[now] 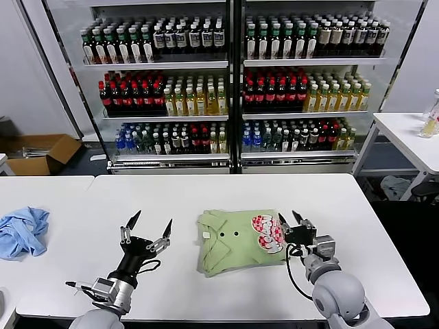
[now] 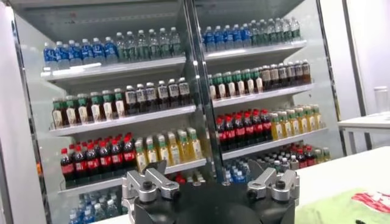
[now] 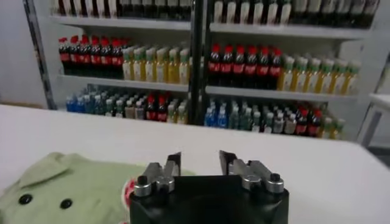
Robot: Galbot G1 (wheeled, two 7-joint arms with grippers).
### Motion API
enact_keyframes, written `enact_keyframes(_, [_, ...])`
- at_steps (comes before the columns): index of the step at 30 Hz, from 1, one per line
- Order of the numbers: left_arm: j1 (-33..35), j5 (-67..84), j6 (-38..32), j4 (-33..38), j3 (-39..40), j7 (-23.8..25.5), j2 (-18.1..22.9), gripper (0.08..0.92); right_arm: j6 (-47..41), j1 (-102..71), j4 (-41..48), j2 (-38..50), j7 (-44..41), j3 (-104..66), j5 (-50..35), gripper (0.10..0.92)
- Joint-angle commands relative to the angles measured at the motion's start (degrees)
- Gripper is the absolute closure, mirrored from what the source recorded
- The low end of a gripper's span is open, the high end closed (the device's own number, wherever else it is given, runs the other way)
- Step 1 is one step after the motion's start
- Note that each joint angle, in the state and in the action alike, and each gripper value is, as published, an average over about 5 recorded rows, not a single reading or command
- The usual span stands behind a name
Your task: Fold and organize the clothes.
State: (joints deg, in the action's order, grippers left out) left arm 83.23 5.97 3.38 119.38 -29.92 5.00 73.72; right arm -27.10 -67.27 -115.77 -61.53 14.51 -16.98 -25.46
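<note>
Two grippers flank a folded light green shirt (image 1: pixel 236 241) lying on the white table (image 1: pixel 206 192). Left gripper (image 1: pixel 147 223), at the shirt's nine o'clock and apart from it, has jaws spread wide and empty. Right gripper (image 1: pixel 291 218), at three o'clock beside the red-and-white graphic (image 1: pixel 267 233), stands partly open and seems to hold nothing. The head view alone shows a sky-blue cloth (image 1: pixel 22 230) far toward nine o'clock; the right wrist view shows two dark buttons (image 3: pixel 46 201).
</note>
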Motion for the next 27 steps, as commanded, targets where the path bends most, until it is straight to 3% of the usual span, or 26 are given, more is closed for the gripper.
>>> enact_keyframes(1, [-0.8,0.7,1.3,-0.2,-0.1,0.4,-0.2,0.177,3.3,-1.3,-5.1,1.2,-0.6,-2.1,8.6,0.516])
enact_keyframes(10, [-2.4,0.5,2.1,-2.3,-1.2,1.0,-0.5,0.177,8.7,-0.7,-1.4,2.2,-1.8,-3.5,10.0,0.262])
enact_keyframes(13, [-2.1,0.3,1.9,-1.2,-1.4,1.1,-0.4,0.177,9.2,-1.0,0.1,2.0,-2.5,-4.5,9.8,0.214])
enact_keyframes(27, [-3.0,2.2,-3.3,-3.7,-3.0,5.1,0.0,0.177,10.1,-1.2,3.0,2.1,-4.5,-9.4,7.0,0.203])
